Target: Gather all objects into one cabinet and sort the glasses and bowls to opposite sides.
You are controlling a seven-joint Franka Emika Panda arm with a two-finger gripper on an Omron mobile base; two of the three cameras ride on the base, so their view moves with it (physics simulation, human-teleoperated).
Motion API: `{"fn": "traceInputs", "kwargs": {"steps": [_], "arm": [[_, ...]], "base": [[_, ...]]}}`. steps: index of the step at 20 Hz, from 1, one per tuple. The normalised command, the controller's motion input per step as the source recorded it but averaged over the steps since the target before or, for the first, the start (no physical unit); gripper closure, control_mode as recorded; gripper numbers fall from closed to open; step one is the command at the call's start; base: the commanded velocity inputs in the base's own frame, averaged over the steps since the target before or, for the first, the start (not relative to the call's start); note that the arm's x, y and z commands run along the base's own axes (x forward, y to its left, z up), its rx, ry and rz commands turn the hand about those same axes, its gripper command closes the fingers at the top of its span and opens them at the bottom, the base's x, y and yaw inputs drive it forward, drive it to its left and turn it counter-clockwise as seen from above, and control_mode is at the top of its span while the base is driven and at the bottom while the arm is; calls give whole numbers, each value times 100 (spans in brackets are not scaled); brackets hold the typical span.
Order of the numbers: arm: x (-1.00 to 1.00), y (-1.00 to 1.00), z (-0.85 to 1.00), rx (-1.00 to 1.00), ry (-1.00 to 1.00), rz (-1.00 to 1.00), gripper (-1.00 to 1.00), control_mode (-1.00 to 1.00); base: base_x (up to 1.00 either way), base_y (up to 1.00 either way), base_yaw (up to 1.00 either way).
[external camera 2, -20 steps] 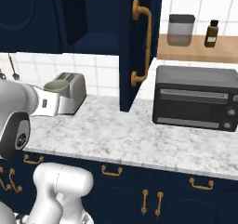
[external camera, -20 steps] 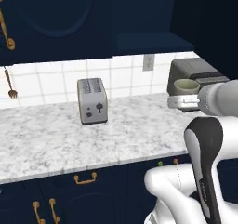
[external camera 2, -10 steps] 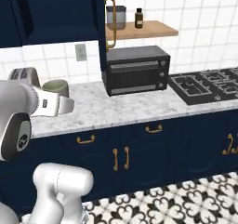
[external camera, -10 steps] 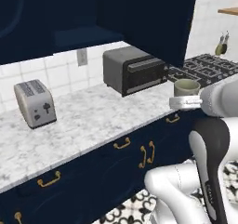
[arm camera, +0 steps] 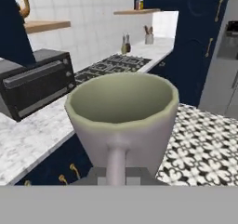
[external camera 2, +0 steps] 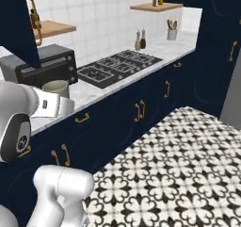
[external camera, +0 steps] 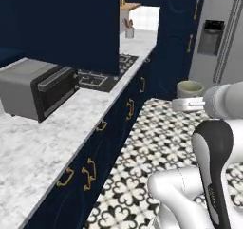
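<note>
A marble counter runs along navy cabinets with brass handles, carrying a black oven and a gas hob. White tiles cover the wall behind, with wooden shelves holding bottles. The floor is patterned black and white; a grey fridge stands opposite.

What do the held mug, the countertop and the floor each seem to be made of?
Mug: probably glazed ceramic, with thick, smooth pale grey walls and a greenish inside.
Countertop: looks like polished marble, white with grey veining.
Floor: likely patterned tile, a repeating black-and-white floral motif.
</note>
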Motion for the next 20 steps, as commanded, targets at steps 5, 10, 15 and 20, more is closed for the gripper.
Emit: {"fn": "traceInputs", "kwargs": {"steps": [5, 10, 15, 20], "arm": [[0, 0, 0, 0, 0, 0, 100, 100], [0, 0, 0, 0, 0, 0, 100, 100], [0, 0, 0, 0, 0, 0, 100, 100], [0, 0, 0, 0, 0, 0, 100, 100]], "base": [[0, 16, -96], [0, 8, -95], [1, -2, -89], [29, -48, -69]]}}
